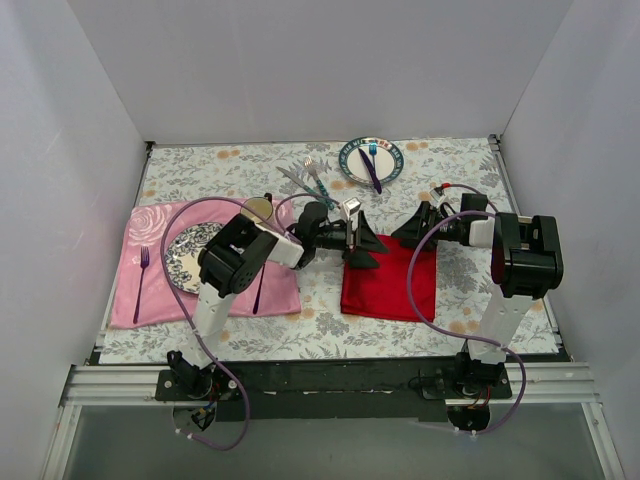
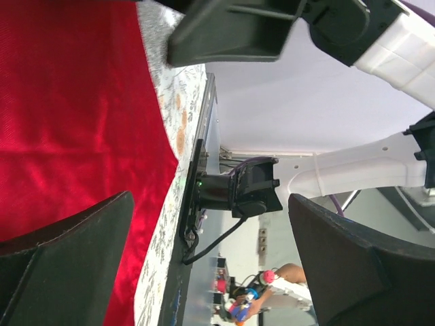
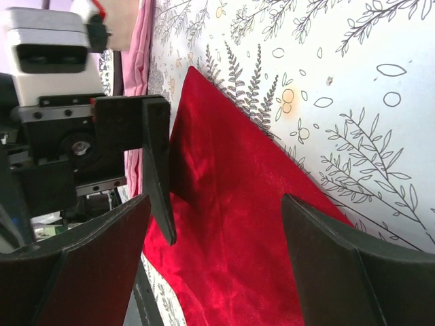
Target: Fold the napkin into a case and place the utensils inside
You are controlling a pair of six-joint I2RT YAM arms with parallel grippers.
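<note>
A surface (image 1: 200, 165) covered in a pale floral print fills the floor of a plain white three-walled booth. The red napkin (image 1: 390, 285) lies flat on it, near and right of centre. A pink rose-patterned placemat (image 1: 135, 300) lies at the left. The utensils (image 1: 312, 180), a fork and knife with teal handles, lie crossed on the bare print far of the napkin and apart from it. The left gripper (image 2: 209, 198) hangs over the napkin's far left corner with its jaws spread wide. The right gripper (image 3: 216, 198), also spread and holding nothing, faces it over the napkin's far edge. Whether either fingertip touches the cloth cannot be told. The left arm hides part of a dark-patterned plate (image 1: 185, 255) on the placemat and the edge of a small round tan thing (image 1: 258, 207) beyond it. A purple fork (image 1: 143, 265) lies left of that plate, and a slim purple utensil (image 1: 258, 292), half covered by the arm, lies to its right. At the far edge, a blue-rimmed plate (image 1: 392, 170) holds a blue fork and a purple knife.
</note>
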